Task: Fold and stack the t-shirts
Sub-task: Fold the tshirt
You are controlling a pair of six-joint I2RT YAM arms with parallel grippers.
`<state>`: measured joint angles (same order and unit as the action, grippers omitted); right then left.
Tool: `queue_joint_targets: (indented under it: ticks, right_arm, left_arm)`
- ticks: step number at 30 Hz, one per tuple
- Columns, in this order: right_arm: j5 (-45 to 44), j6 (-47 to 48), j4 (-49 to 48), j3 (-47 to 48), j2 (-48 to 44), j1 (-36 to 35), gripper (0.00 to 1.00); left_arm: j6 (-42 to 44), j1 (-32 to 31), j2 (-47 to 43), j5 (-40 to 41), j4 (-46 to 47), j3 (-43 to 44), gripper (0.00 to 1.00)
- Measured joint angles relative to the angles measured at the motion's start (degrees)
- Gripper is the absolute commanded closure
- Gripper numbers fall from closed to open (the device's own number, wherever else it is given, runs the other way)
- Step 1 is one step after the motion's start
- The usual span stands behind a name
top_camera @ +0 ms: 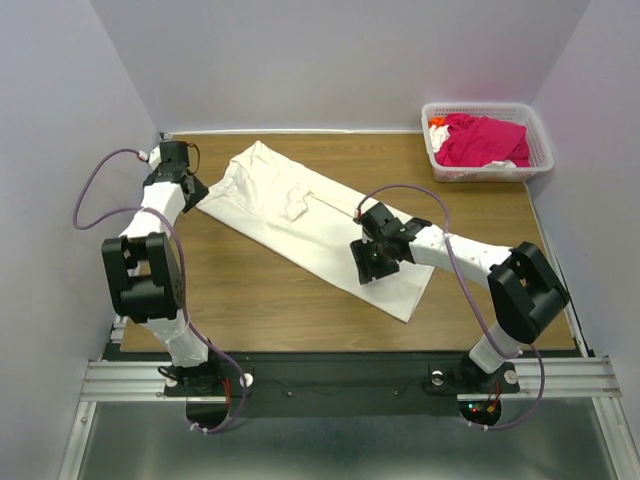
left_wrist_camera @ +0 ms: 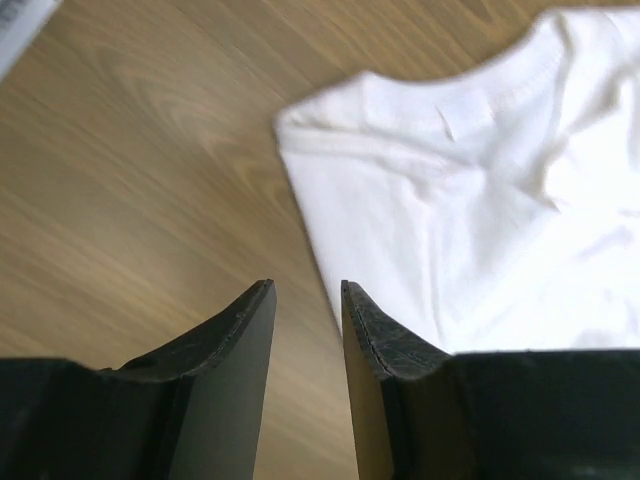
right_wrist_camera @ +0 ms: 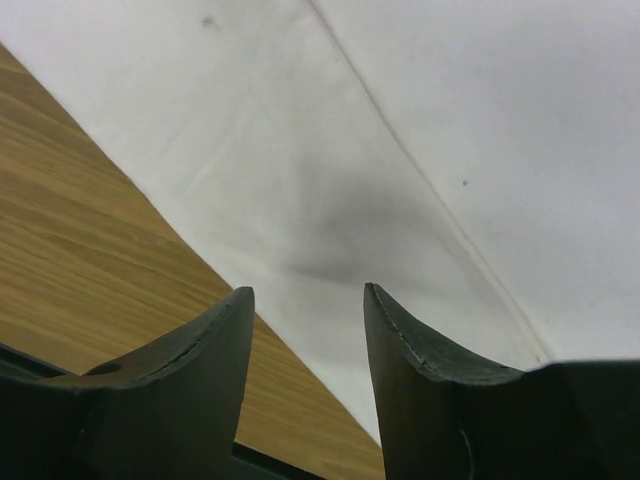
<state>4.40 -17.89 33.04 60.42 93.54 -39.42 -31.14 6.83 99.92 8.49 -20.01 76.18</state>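
no writing, brand, number or sign can be read in any view. the small tab at the collar of the off-white t-shirt, seen from the left wrist, is too blurred to show any print.

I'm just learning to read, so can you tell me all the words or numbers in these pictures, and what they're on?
No words, numbers or signs can be read anywhere.
off-white t-shirt: plain, no print.
little neck tag: too blurred to tell if it has writing.
pink t-shirt in the white basket: no writing shows.
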Motion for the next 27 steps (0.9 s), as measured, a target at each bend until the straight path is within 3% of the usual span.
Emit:
queue_joint_targets:
  ticks: [5, 10, 20, 27]
  right_arm:
    - [-1.7, 0.2, 4.1, -1.4, -1.4, 0.0, 0.5]
    - [-3.4, 0.2, 6.5, -1.7, -2.0, 0.0, 0.51]
    - [-0.3, 0.2, 8.2, -2.7, -0.3, -2.3, 0.51]
    - [5.2, 1.3, 10.9, 7.1, 10.5, -11.3, 0.51]
  left_arm:
    - [-0.7, -10.6, -6.9, 1.2, 0.7, -4.3, 0.56]
    - [-2.6, -19.5, -4.2, 0.0, 1.3, -7.4, 0.56]
    - [-3.7, -20.2, 6.7, -0.1, 1.4, -6.6, 0.56]
    - [-1.2, -19.4, 15.9, 2.4, -0.2, 6.0, 0.56]
